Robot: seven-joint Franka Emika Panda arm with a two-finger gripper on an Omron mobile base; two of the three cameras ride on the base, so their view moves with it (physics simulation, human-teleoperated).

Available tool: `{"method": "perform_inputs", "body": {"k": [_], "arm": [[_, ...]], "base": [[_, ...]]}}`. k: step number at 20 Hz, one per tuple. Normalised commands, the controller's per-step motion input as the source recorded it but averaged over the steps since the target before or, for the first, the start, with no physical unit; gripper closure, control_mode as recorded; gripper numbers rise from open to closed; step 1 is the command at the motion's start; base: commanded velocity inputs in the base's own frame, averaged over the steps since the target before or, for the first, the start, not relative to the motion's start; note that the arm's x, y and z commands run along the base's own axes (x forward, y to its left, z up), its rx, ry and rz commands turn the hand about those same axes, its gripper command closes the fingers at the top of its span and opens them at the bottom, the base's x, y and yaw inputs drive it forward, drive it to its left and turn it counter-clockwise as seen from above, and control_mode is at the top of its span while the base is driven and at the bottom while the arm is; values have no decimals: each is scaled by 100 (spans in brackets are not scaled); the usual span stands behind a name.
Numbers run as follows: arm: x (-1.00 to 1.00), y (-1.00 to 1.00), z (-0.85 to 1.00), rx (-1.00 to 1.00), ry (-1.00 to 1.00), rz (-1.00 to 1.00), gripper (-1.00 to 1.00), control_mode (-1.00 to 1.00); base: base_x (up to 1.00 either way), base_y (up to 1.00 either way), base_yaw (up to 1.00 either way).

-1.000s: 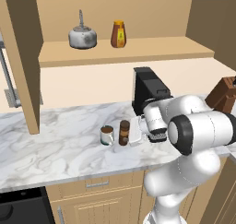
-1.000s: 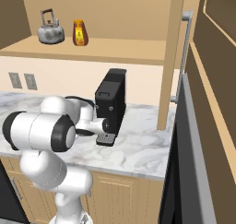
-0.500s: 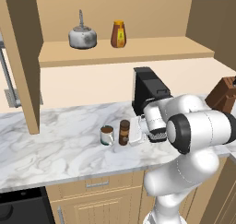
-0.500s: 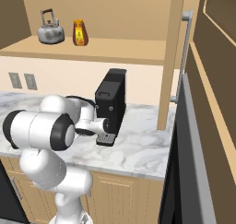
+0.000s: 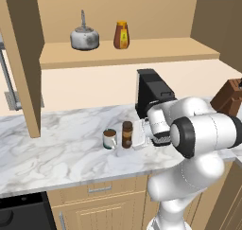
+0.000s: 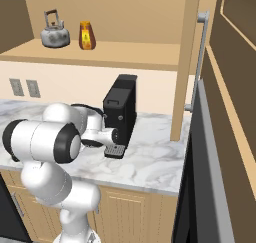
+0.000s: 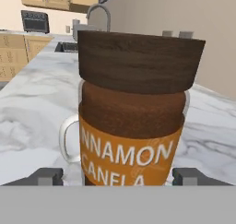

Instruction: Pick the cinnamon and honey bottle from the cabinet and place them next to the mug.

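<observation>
You have 1 cinnamon (image 5: 126,134) upright just beside the mug (image 5: 109,139), gripper (image 5: 138,133) spread around it, apparently ungripped; 1 honey bottle (image 5: 121,35) awaits in the cabinet (image 5: 142,49).

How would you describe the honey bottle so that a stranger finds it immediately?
Look at the tan wooden cabinet on the wall above the marble counter. On its shelf stand two things: a round grey kettle and, to its right, the honey bottle. The bottle is amber-orange with a yellow label.
</observation>
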Motion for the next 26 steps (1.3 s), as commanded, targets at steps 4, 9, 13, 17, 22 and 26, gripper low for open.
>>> {"method": "perform_inputs", "body": {"k": [4,9,13,17,22,26], "arm": [[0,-5,9,1,0,0,-100,-100],[0,-6,34,4,-1,-1,-100,-100],[1,-3,42,4,-5,-4,-100,-100],[0,0,59,5,-4,-4,-100,-100],[-4,0,73,6,-1,-7,-100,-100],[0,0,89,3,1,-8,-100,-100]], "base": [[0,0,0],[0,0,0],[0,0,0],[0,0,0],[0,0,0],[0,0,0]]}}
